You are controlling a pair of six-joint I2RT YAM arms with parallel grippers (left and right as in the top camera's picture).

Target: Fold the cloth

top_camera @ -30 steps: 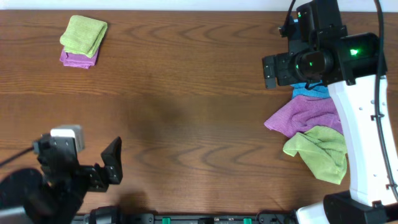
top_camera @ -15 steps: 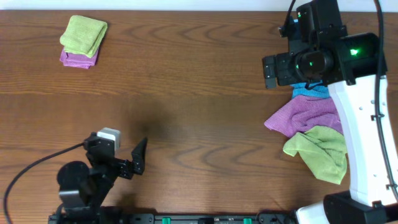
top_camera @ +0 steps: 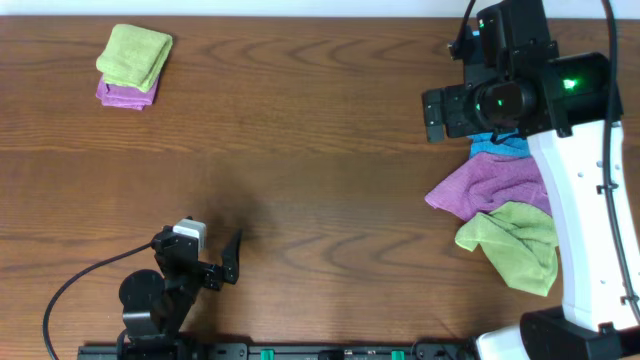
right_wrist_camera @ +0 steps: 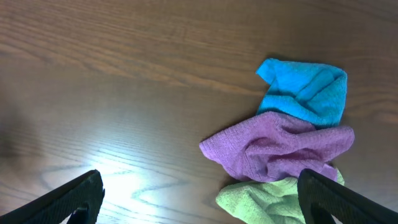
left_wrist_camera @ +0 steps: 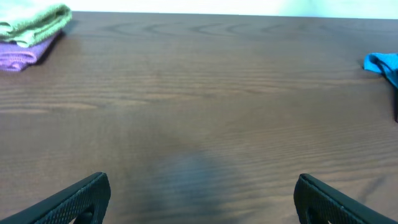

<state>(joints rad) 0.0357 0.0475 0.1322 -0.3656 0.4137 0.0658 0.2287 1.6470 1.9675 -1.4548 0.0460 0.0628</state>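
A crumpled lime-green cloth (top_camera: pixel 510 245) lies at the right of the table, at the near end of a pile; no tag shows on it. It also shows in the right wrist view (right_wrist_camera: pixel 261 202). My right gripper (top_camera: pixel 431 115) hangs open and empty above the table just left of the pile (right_wrist_camera: pixel 199 202). My left gripper (top_camera: pixel 224 262) is open and empty, low over bare wood near the front edge (left_wrist_camera: pixel 199 199), far from the cloth.
A purple cloth (top_camera: pixel 490 185) (right_wrist_camera: pixel 280 146) and a blue cloth (top_camera: pixel 500 145) (right_wrist_camera: pixel 308 90) lie crumpled in the same pile. A folded lime-green cloth (top_camera: pixel 135 52) (left_wrist_camera: pixel 34 22) rests on a folded purple cloth (top_camera: pixel 125 95) at the far left. The right arm's white link (top_camera: pixel 585 230) covers the pile's right side.
My left arm has swung right and come down lower, gripper still open. The right arm and the cloths have not moved.
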